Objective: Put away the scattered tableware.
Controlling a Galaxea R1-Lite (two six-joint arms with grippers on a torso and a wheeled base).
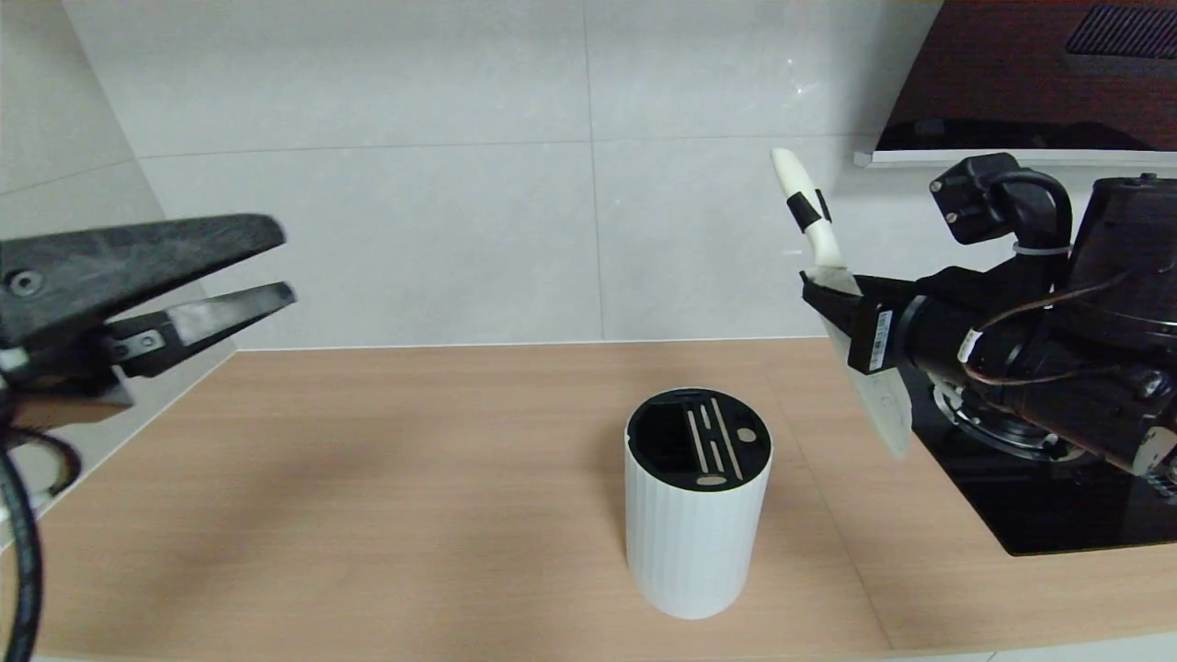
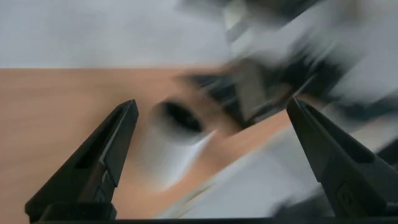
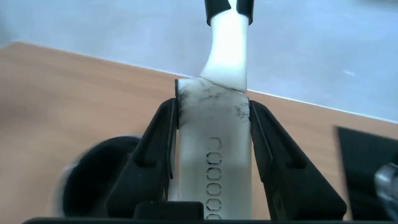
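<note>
Left gripper: hangs in the air over the counter's left end, well apart from the holder. Jaws wide apart, nothing between them.
Counter: pale wood, running from the left corner across to the hob, with grey tiled wall behind.
Holder: white ribbed cylinder, upright on the counter right of centre. Black top with one large square opening, several narrow slots and two small holes. Nothing stands in it. Seen blurred past the left jaws, and as a dark round edge left of the knife in the right wrist view.
Knife: white, with a black band round the handle. Held in the air, up and to the right of the holder, not touching it. Handle uppermost and leaning towards the wall, blade slanting down, its tip over the counter between holder and hob.
Right gripper: jaws closed on the knife blade just below the handle. Dark smudges on the blade at the grip.
Hob: black, set into the counter at far right, under the right arm.
Hood: dark, on the wall at upper right.
</note>
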